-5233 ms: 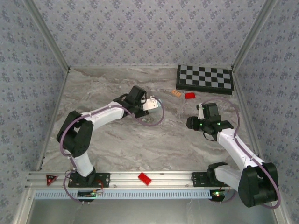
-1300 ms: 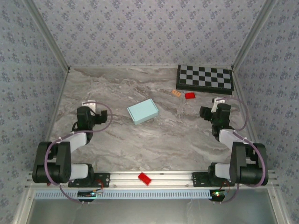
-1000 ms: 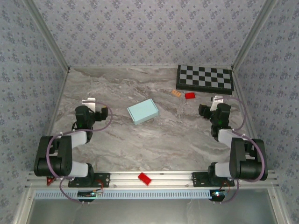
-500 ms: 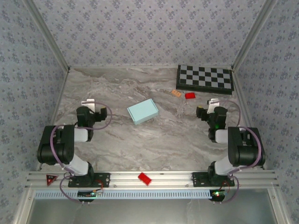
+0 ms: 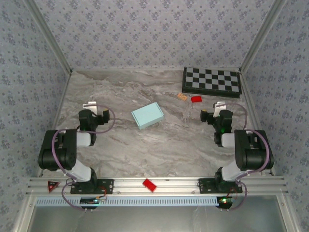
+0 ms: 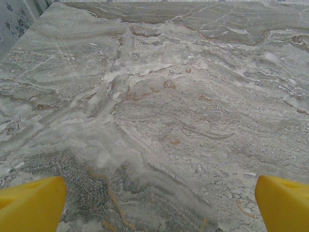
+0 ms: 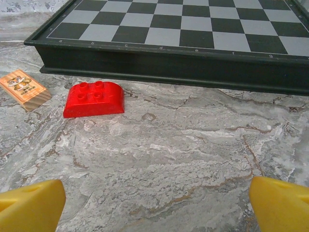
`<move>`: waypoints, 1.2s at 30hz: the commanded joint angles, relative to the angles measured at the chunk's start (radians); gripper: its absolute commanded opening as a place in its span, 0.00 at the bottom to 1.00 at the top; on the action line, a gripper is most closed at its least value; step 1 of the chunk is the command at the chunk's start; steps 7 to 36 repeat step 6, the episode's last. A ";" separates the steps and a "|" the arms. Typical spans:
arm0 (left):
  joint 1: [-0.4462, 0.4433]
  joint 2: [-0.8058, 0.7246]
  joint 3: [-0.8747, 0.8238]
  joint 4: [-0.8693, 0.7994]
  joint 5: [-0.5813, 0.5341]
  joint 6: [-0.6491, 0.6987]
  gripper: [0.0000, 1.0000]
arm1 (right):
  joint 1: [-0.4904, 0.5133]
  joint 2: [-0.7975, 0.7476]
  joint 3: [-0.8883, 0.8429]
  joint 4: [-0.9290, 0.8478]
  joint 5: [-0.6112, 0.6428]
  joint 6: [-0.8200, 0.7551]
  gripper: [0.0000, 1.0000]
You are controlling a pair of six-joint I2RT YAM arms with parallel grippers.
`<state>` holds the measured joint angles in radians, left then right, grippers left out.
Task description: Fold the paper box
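Observation:
The paper box [image 5: 147, 115] is a small pale blue closed rectangular box lying alone on the marble table [image 5: 145, 145], between the two arms. My left gripper [image 5: 94, 110] is drawn back at the left side, well apart from the box, and stands open over bare marble; its yellow fingertips [image 6: 31, 203] show wide apart. My right gripper [image 5: 216, 110] is drawn back at the right side, also open, with its yellow fingertips [image 7: 282, 203] far apart and nothing between them.
A black-and-white chessboard [image 5: 211, 80] lies at the back right. A red toy brick [image 5: 196, 99] and a small wooden block [image 5: 182, 96] sit in front of it. Another red brick [image 5: 149, 184] rests on the front rail.
Both arms have folded well back toward their bases. The right gripper's jaws have widened. The box has been set down.

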<state>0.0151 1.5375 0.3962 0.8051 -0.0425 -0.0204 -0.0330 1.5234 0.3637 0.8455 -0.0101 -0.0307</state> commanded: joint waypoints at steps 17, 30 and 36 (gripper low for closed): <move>0.002 -0.002 0.018 0.006 -0.007 -0.011 1.00 | -0.001 0.009 0.021 0.003 0.020 0.003 1.00; 0.002 -0.002 0.018 0.006 -0.007 -0.011 1.00 | -0.001 0.009 0.021 0.003 0.020 0.003 1.00; 0.002 -0.002 0.018 0.006 -0.007 -0.011 1.00 | -0.001 0.009 0.021 0.003 0.020 0.003 1.00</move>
